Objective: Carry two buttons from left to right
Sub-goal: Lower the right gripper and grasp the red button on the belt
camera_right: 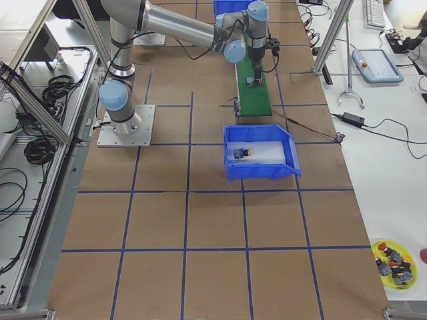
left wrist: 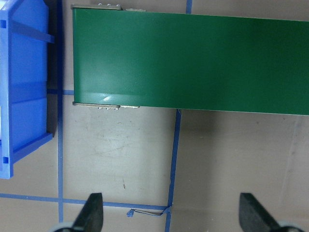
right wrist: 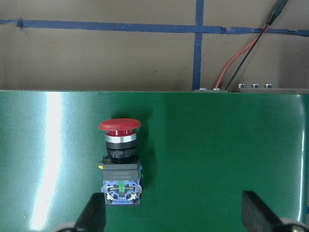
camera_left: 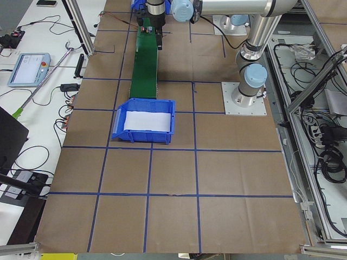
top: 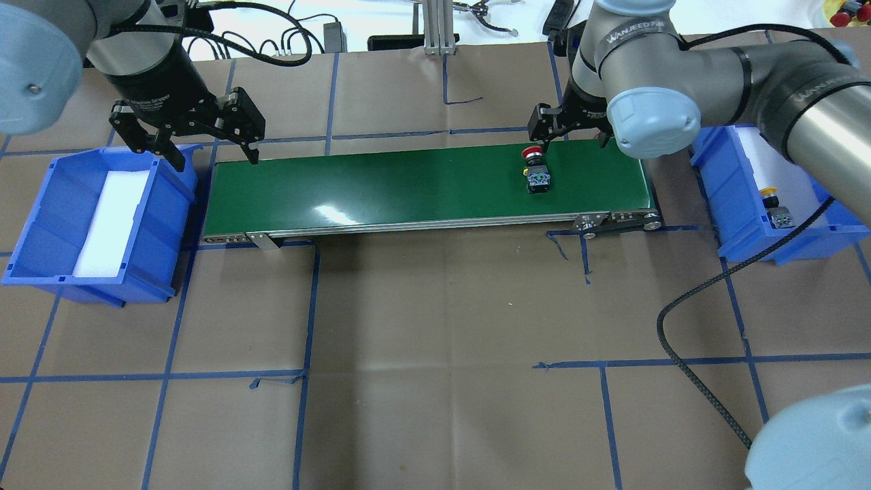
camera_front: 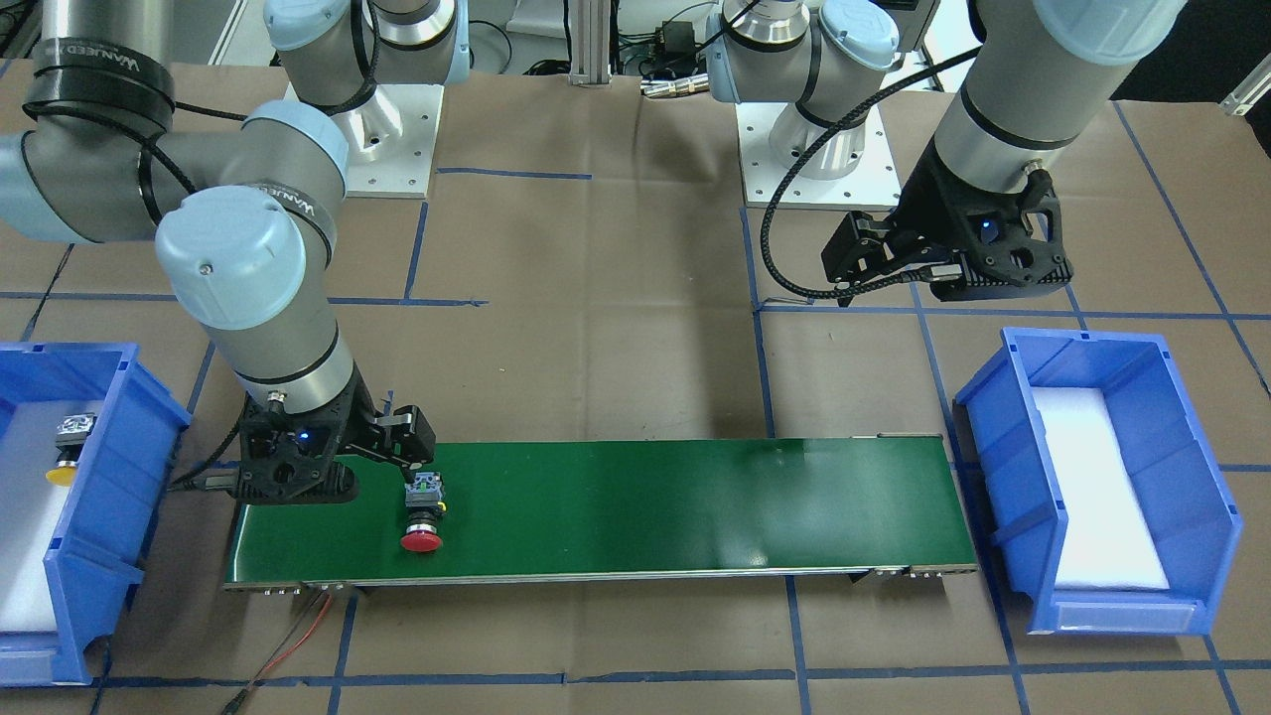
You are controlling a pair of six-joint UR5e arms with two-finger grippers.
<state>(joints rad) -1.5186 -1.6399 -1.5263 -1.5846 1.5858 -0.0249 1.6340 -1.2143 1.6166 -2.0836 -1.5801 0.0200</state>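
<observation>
Tabletop point(top: 435, 327): yellow button point(top: 769, 195) in bin point(top: 782, 248), 1 of 2 done; red button point(right wrist: 119, 159) on belt point(top: 408, 184) below right gripper point(right wrist: 175, 215), spread wide, empty. Next: descend, clamp, bin it.

Green belt point(top: 408, 184) smooth and glossy — brown paper point(top: 442, 327) matt, faintly creased; bins point(top: 41, 218) and red button point(right wrist: 119, 159) shiny plastic.

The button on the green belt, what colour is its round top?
The cap is red, clearest in the right wrist view.
</observation>
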